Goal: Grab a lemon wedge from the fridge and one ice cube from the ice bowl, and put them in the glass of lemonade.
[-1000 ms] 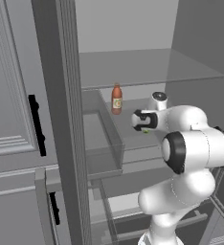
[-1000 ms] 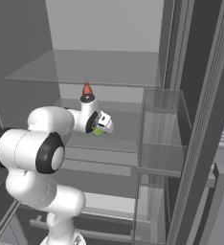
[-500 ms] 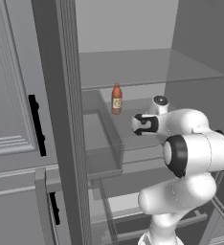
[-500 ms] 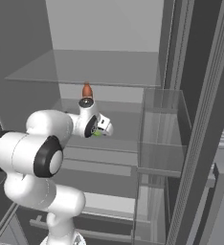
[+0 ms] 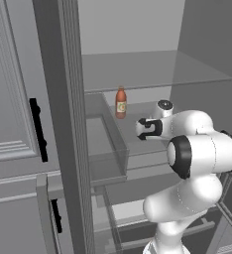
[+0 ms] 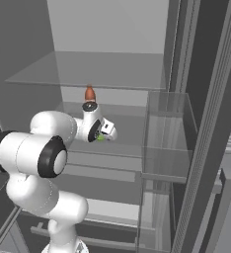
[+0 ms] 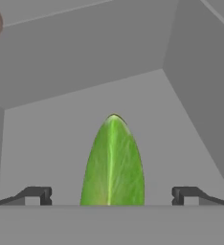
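pincer: I had the pincer [image 7: 112, 195] spread as wide as it went, one tip [image 7: 37, 195] each side of the wedge, nothing clamped yet. From the base cams it was poked into the fridge [image 5: 58, 124] over the middle glass shelf [image 6: 127, 126].

lemon wedge: the lemon wedge [image 7: 113, 162] sat dead centre between the tips, pointy end away from the hand, lying on that shelf. In the right base view it was just a tiny green speck [image 6: 101, 138] under the hand. Couldn't tell if the tips were touching it; looked like daylight on both sides.

neighbours: an orange bottle [image 5: 120, 102] stood further back on the same shelf, apart from the hand, so no real crowding.

fridge door: hanging open, with its clear door bin [image 6: 164, 143] off to the side.

progress: early days I'd say. Fridge opened, hand lined up on the wedge, but no grab yet.

left to do: squeeze and lift the wedge, carry it to the lemonade, then the whole ice cube bit as well.
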